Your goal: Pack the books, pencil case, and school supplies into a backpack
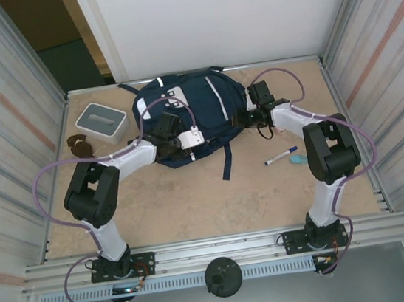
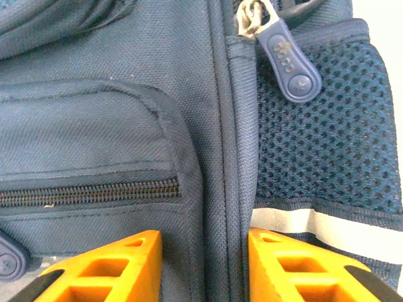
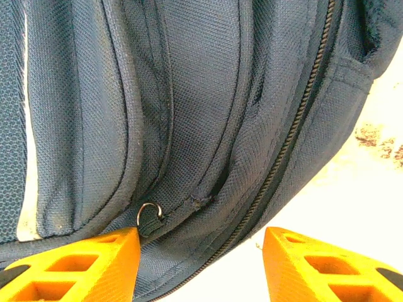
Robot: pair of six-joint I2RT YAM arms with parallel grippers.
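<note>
The navy backpack (image 1: 192, 107) lies flat at the back middle of the table. My left gripper (image 1: 173, 135) presses down on its front; in the left wrist view its orange fingers (image 2: 135, 261) stand apart astride a seam ridge of the backpack (image 2: 126, 126), beside a mesh pocket and a zipper pull (image 2: 288, 63). My right gripper (image 1: 251, 117) is open at the bag's right edge, its fingers (image 3: 94, 264) astride the zippered rim of the backpack (image 3: 208, 113), near a small metal ring (image 3: 149, 212). A white marker with a blue cap (image 1: 281, 157) lies on the table. Books and pencil case are out of view.
A white-and-grey square box (image 1: 101, 122) stands at the back left with a brown object (image 1: 78, 143) beside it. A small teal item (image 1: 299, 159) lies next to the marker. Metal walls close in the table on both sides.
</note>
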